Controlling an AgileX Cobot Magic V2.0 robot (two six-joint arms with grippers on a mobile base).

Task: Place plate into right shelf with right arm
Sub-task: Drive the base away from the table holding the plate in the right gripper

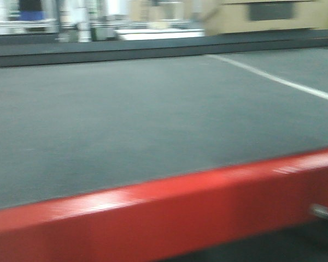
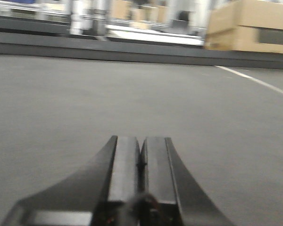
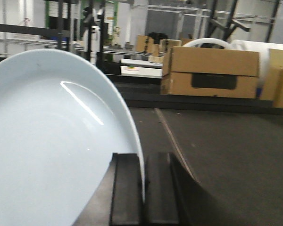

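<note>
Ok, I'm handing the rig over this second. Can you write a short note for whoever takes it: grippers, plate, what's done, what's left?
Right gripper: shut on the rim of the plate, which is held on edge.
Left gripper: shut, empty, low over a grey surface.
The front view shows the red-framed table, blurred. The right shelf is in no view.
Done: the plate is in the right arm's grasp.
Left: find the steel shelf, set the plate on it, release.
</note>
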